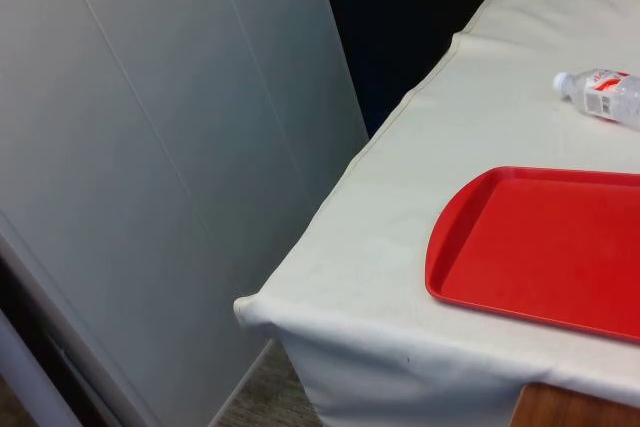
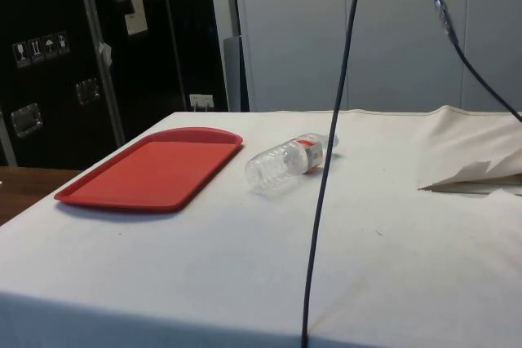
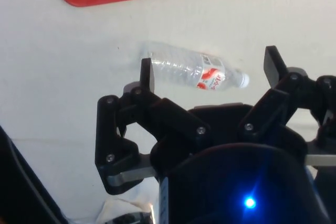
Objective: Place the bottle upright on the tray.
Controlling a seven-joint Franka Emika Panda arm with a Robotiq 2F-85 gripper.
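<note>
Bottle: clear plastic water bottle with a white cap and a red-and-white label, lying on its side on the white cloth. It is not on the tray. In the side view it lies just beside the tray's rounded corner, apart from it, cap pointing away from the camera. In the front view its cap end shows at the right edge, beyond the tray.

Tray: red plastic, rectangular with rounded corners and a raised rim, flat on the table with nothing on it. In the front view it sits near the table's near edge, toward the front view's right.

Hand: black, two fingers spread wide apart and holding nothing. In the wrist view it hovers above the bottle, which lies across the gap between the fingertips; no contact is visible.

Table: covered by a white cloth, which is bunched into folds at the side view's right.

Cable: dark, hanging down across the side view in front of the bottle.
</note>
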